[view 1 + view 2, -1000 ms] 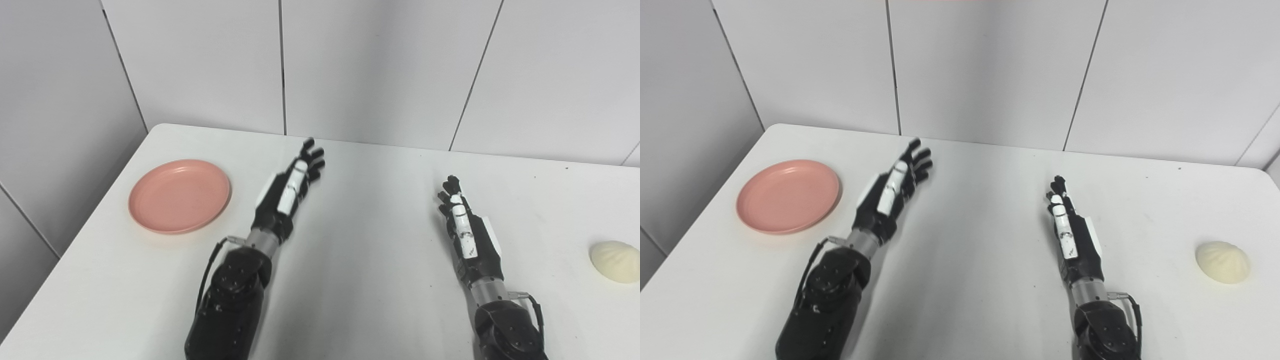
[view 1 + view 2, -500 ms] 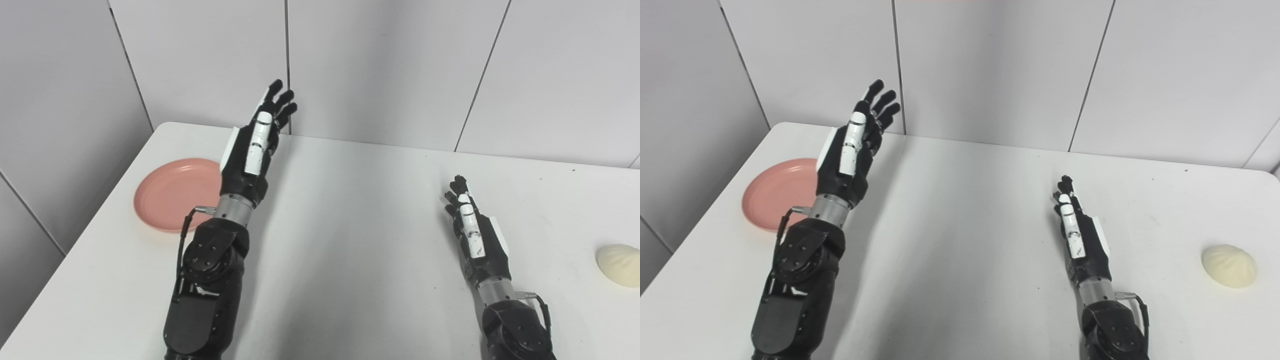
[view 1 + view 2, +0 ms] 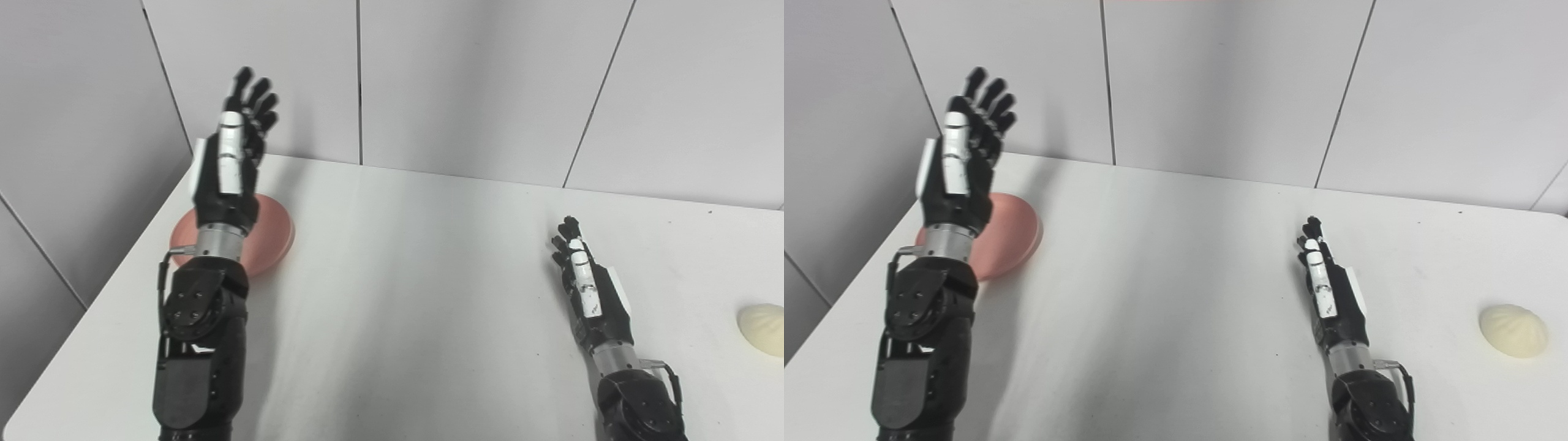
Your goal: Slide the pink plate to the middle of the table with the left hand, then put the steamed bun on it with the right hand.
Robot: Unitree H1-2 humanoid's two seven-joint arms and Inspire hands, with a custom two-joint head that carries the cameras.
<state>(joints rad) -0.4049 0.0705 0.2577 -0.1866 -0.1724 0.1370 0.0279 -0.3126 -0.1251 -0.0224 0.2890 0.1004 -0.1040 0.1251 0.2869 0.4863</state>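
The pink plate (image 3: 269, 236) lies on the white table (image 3: 416, 294) near its left edge, partly hidden behind my left arm; it also shows in the right eye view (image 3: 1010, 236). My left hand (image 3: 236, 147) is raised high above the plate, open and empty, fingers apart and pointing up. The cream steamed bun (image 3: 1513, 331) sits at the table's right side, cut by the frame edge in the left eye view (image 3: 762, 327). My right hand (image 3: 585, 278) rests low over the table, open and empty, left of the bun and apart from it.
Grey wall panels (image 3: 465, 79) stand right behind the table's far edge. The table's left edge (image 3: 116, 288) runs close to the plate, with a wall panel beside it.
My left hand has risen from the table's middle and swung left, now above the plate. The right hand has barely moved. The view has shifted a little.
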